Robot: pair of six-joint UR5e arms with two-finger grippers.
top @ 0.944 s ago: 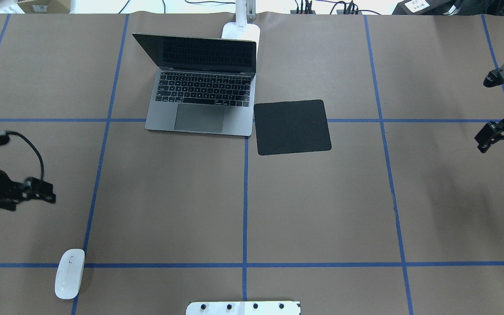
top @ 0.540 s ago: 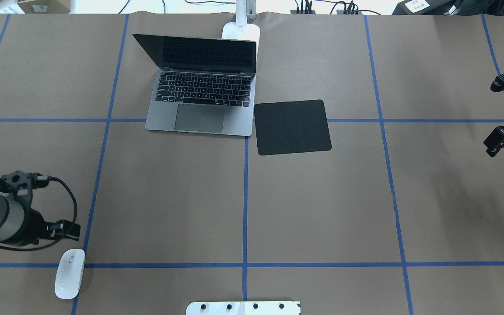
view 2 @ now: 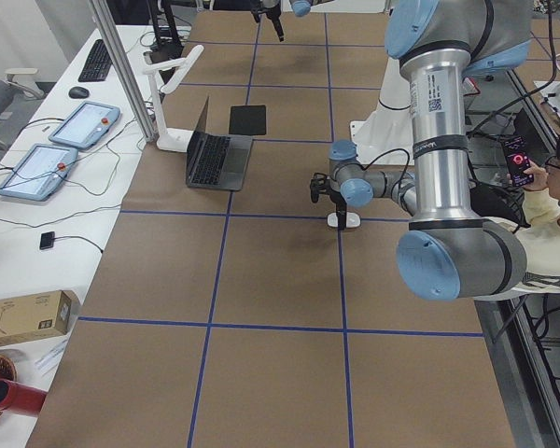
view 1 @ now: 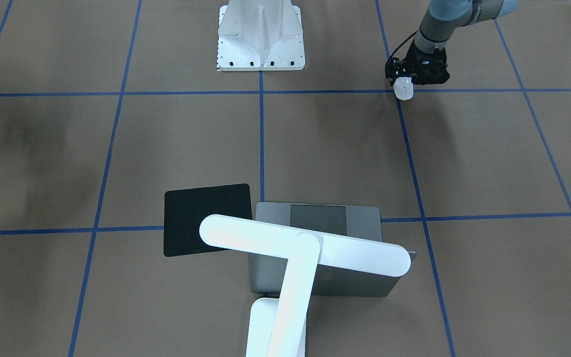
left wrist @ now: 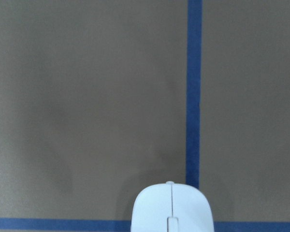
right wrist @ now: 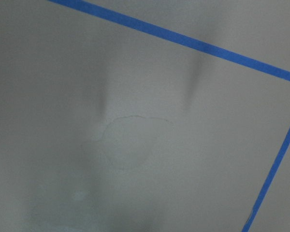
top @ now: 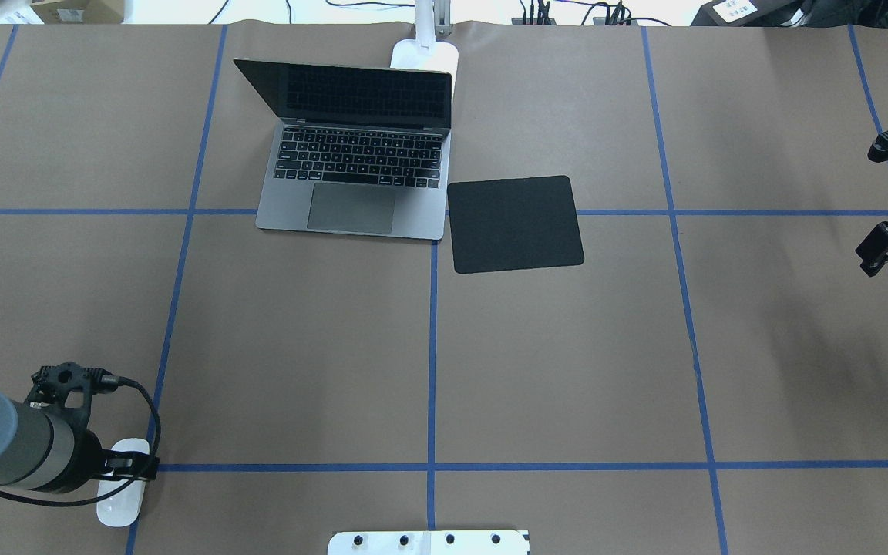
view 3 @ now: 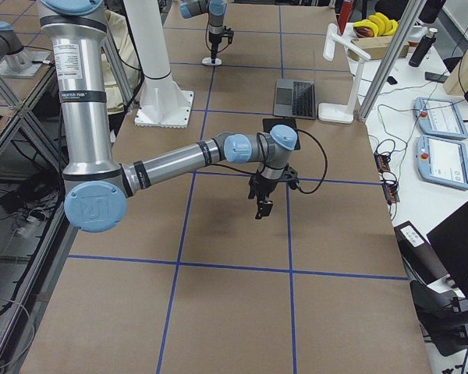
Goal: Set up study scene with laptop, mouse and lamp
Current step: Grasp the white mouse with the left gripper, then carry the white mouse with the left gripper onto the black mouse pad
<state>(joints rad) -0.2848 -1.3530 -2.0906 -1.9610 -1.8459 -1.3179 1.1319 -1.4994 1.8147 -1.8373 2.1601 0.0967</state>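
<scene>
Moved since the earlier overhead picture: the left gripper (top: 134, 465) has travelled down the near-left of the table (top: 567, 370) and is now directly over the mouse; the right gripper has drifted slightly outward.

Item 1, left gripper. Low over the mouse's forward half. Its fingers are wide open.

Item 2, mouse (top: 120, 505). Lies flat beside the blue tape crossing, near-left, well apart from the laptop. Judged light, rigid, glossy and slippery, with a low curved shell. Best taken across its narrow flanks near mid-length. A grip on the domed top would likely slide off.

Item 3, laptop (top: 351, 208). Open, far centre, its keyboard facing the robot.

Item 4, lamp (top: 422, 54). Its base stands just behind the laptop's lid.

Item 5, black pad (top: 516, 223). Flat, just beside the laptop's right edge; probable destination for the mouse.

Item 6, right gripper (top: 879, 250). Far right edge, grasping nothing. Two separate finger shadows in its wrist view suggest the fingers are parted.
</scene>
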